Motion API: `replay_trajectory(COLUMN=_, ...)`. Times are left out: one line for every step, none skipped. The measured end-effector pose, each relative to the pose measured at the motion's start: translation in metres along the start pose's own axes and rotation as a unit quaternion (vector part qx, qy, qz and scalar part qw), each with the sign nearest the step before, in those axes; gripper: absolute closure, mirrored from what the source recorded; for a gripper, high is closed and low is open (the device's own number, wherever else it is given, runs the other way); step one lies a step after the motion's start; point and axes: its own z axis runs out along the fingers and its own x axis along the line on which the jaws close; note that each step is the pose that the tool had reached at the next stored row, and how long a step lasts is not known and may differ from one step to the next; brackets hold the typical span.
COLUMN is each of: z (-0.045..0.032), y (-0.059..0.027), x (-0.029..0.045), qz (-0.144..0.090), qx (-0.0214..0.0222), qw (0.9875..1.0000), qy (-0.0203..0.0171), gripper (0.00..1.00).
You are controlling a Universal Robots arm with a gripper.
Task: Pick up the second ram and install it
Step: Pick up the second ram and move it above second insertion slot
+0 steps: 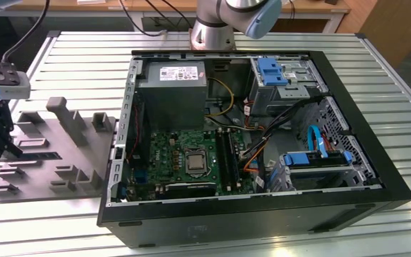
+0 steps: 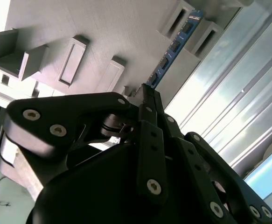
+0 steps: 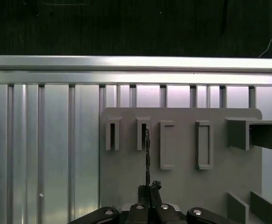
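Gripping second ram (image 3: pixel 147 149) | hand (image 3: pixel 149 189) clamped | ram on edge above tray (image 3: pixel 182 186)

Bright even light; glare on metal table (image 2: pixel 247 88); fingers (image 2: pixel 150 105) dark, underexposed.

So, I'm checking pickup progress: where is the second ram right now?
In the second wrist view, the second ram is held on edge above the grey tray, its near end pinched by the gripper.

Tray (image 3: pixel 182 186) matt, likely plastic; table (image 3: pixel 42 140) glossy metal.
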Motion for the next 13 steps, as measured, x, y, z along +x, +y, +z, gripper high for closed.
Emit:
replay_trajectory(z=-0.0024, y=0.0, x=-0.0001, qz=0.0, qx=-0.0001, qw=1.0, qy=0.0001, gripper=0.88)
replay_trajectory(z=-0.005, y=-0.0001, x=-0.0002, qz=0.0, qx=0.0, qw=1.0, qy=0.0, gripper=0.88)
replay_trajectory(z=-0.008, y=-0.0001, x=-0.0003, qz=0.0, qx=0.0, qw=1.0, qy=0.0, gripper=0.88)
replay_trajectory(z=-0.0111, y=-0.0002, x=-0.0004, qz=0.0, qx=0.0, qw=1.0, qy=0.0, gripper=0.88)
replay_trajectory(z=-0.0143, y=-0.0002, x=-0.0005, qz=0.0, qx=0.0, qw=1.0, qy=0.0001, gripper=0.88)
replay_trajectory(z=-0.0175, y=-0.0002, x=-0.0006, qz=0.0, qx=-0.0001, qw=1.0, qy=0.0001, gripper=0.88)
replay_trajectory(z=-0.0206, y=-0.0003, x=-0.0007, qz=0.0, qx=-0.0001, qw=1.0, qy=0.0001, gripper=0.88)
replay_trajectory(z=-0.0237, y=-0.0003, x=-0.0008, qz=0.0, qx=0.0, qw=1.0, qy=0.0, gripper=0.88)
replay_trajectory(z=-0.0269, y=-0.0004, x=-0.0009, qz=0.0, qx=0.0, qw=1.0, qy=0.0, gripper=0.88)
replay_trajectory(z=-0.0305, y=-0.0004, x=-0.0011, qz=0.0, qx=0.0, qw=1.0, qy=0.0, gripper=0.88)
replay_trajectory(z=-0.034, y=-0.0005, x=-0.0012, qz=0.0, qx=-0.0001, qw=1.0, qy=0.0001, gripper=0.88)
replay_trajectory(z=-0.0374, y=-0.0005, x=-0.0014, qz=0.0, qx=0.0, qw=1.0, qy=0.0, gripper=0.88)
replay_trajectory(z=-0.0408, y=-0.0006, x=-0.0015, qz=0.0, qx=0.0, qw=1.0, qy=0.0, gripper=0.88)
